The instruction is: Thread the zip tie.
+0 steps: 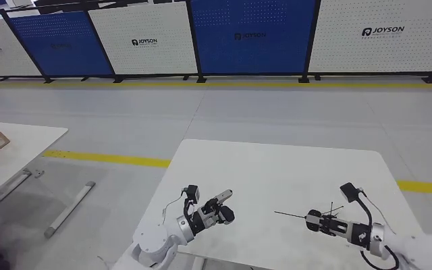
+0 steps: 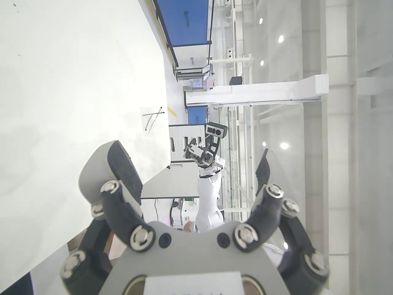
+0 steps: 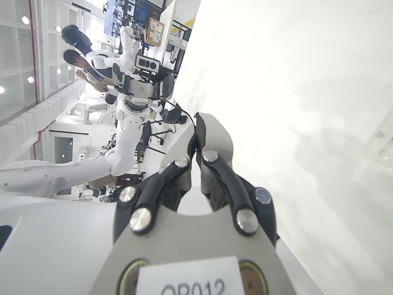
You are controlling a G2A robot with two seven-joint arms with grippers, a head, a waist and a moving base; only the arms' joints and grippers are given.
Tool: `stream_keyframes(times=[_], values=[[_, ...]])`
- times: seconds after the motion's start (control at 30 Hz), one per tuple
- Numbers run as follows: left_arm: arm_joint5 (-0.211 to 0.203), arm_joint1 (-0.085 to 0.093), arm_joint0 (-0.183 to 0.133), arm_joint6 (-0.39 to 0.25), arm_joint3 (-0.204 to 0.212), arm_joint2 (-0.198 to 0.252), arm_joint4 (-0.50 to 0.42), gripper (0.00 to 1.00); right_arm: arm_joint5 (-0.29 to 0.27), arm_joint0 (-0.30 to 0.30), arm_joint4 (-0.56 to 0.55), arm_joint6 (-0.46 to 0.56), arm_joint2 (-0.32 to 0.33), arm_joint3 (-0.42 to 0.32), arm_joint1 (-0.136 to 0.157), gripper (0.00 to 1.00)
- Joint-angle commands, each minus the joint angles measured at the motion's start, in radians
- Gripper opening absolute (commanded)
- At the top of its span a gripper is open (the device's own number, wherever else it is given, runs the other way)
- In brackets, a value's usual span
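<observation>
- Overhead, the top view takes in the whole white table (image 1: 270, 169). Both arms sit low at its near edge, well apart: the left end effector (image 1: 226, 204) at the near left and the right end effector (image 1: 312, 219) at the near right. Each points across toward the other.
- Thin black zip ties (image 1: 291, 214) show at the right end effector in that view. One long strand runs from its tip toward the left arm, and shorter strands cross just behind it.
- The left wrist view gives the close detail the top view lacks. The left end effector (image 2: 193, 164) stands wide, its dark pads (image 2: 126, 167) far apart with nothing held between them, and the table (image 2: 76, 62) runs alongside.
- Farther off in the same view, the zip ties (image 2: 152, 117) appear as a small crossed bundle against the table surface, close to its edge. The right end effector (image 2: 192, 151) is near them.
- The right wrist view settles the other arm's grip. The right end effector (image 3: 197, 124) has its fingers pressed together. A tie is pinched between them.
- Across the table (image 3: 291, 62) in that view, the left end effector (image 3: 142, 87) faces back with its jaws spread.
</observation>
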Motion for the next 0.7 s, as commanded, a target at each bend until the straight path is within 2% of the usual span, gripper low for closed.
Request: stream_keyframes(times=[0.0, 0.13, 0.23, 0.33, 0.4, 0.5, 0.57, 0.67], values=[[0.000, 0.000, 0.000, 0.000, 0.000, 0.000, 0.000, 1.00, 0.000, 0.000, 0.000, 0.000, 0.000, 0.000, 0.000, 0.00], [0.000, 0.000, 0.000, 0.000, 0.000, 0.000, 0.000, 1.00, 0.016, -0.005, -0.010, -0.072, 0.001, -0.034, -0.006, 0.00], [0.000, 0.000, 0.000, 0.000, 0.000, 0.000, 0.000, 1.00, 0.097, 0.006, -0.012, -0.151, -0.002, -0.091, -0.014, 0.00], [0.000, 0.000, 0.000, 0.000, 0.000, 0.000, 0.000, 1.00, 0.197, 0.037, -0.026, -0.212, -0.033, -0.146, -0.027, 0.00], [0.000, 0.000, 0.000, 0.000, 0.000, 0.000, 0.000, 1.00, 0.276, 0.081, -0.067, -0.231, -0.078, -0.170, -0.039, 0.00], [0.000, 0.000, 0.000, 0.000, 0.000, 0.000, 0.000, 1.00, 0.350, 0.150, -0.106, -0.234, -0.163, -0.167, -0.062, 0.00], [0.000, 0.000, 0.000, 0.000, 0.000, 0.000, 0.000, 1.00, 0.377, 0.184, -0.115, -0.239, -0.198, -0.151, -0.075, 0.00], [0.000, 0.000, 0.000, 0.000, 0.000, 0.000, 0.000, 1.00, 0.377, 0.184, -0.115, -0.239, -0.198, -0.151, -0.075, 0.00]])
